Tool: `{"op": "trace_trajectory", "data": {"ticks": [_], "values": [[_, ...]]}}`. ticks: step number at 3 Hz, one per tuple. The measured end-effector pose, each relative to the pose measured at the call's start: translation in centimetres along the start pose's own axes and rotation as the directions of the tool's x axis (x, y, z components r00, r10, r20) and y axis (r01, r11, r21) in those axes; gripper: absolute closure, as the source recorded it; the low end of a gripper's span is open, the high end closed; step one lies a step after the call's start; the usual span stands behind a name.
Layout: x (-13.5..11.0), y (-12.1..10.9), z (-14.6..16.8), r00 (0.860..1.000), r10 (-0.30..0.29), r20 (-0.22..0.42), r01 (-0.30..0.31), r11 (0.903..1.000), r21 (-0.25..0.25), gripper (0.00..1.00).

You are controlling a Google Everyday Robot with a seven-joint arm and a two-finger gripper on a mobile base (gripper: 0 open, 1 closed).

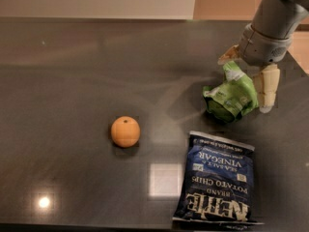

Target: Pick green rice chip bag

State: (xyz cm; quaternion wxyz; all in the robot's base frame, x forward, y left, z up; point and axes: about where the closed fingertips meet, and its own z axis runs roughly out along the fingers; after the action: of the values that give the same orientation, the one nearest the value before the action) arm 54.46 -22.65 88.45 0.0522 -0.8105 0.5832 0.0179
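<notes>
Green rice chip bag point(231, 98), small, crumpled light-green foil, lies on the dark glossy tabletop point(72, 57), far right. The claw point(246, 88) straddles it, spread open. Closing on slick foil, it may pinch only a fold, which could slip free.

The crumpled light-green bag point(231, 98) with white patches lies at the counter's point(72, 71) right side, directly beneath the end effector point(246, 81).
</notes>
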Motion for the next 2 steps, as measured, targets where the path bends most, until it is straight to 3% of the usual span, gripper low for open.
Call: {"op": "trace_trajectory", "data": {"ticks": [1,2], "values": [[0.13,0.28,1.28,0.999,-0.043,-0.011,0.043,0.9987,-0.029,0.00],[0.03,0.48,2.13,0.997,-0.072,-0.013,0.071,0.9960,-0.054,0.19]]}}
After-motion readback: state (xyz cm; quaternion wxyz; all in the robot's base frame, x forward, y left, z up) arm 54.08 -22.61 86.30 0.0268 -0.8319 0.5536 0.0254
